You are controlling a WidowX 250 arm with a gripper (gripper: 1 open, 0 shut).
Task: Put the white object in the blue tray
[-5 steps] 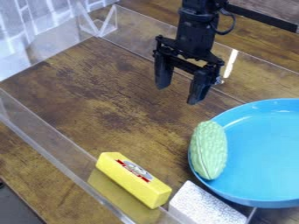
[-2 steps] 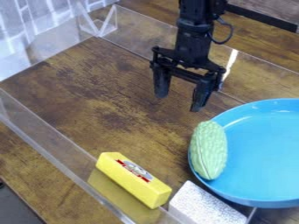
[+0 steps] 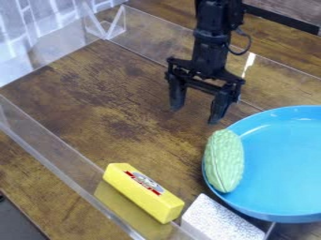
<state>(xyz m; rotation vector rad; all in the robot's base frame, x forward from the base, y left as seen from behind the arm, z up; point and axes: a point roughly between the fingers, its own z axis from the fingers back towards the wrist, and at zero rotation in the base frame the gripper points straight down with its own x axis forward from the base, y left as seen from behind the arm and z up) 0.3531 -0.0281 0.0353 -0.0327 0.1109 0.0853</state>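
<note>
The white object (image 3: 222, 222) is a speckled, sponge-like block at the bottom edge, just right of the yellow bar. The blue tray (image 3: 282, 167) is a big round dish filling the right side. My gripper (image 3: 197, 105) hangs over the wooden table left of the tray's far rim, pointing straight down. Its two black fingers stand apart with nothing between them, so it is open. It is far from the white object, which lies at the near edge.
A pale green ribbed oval (image 3: 226, 158) leans on the tray's left rim. A yellow bar with a label (image 3: 143, 191) lies at the front. A clear plastic wall (image 3: 51, 141) runs along the table's near-left side.
The gripper has sunk a little toward the table and rolled slightly about its axis. Its fingers stay apart. Nothing else moved.
</note>
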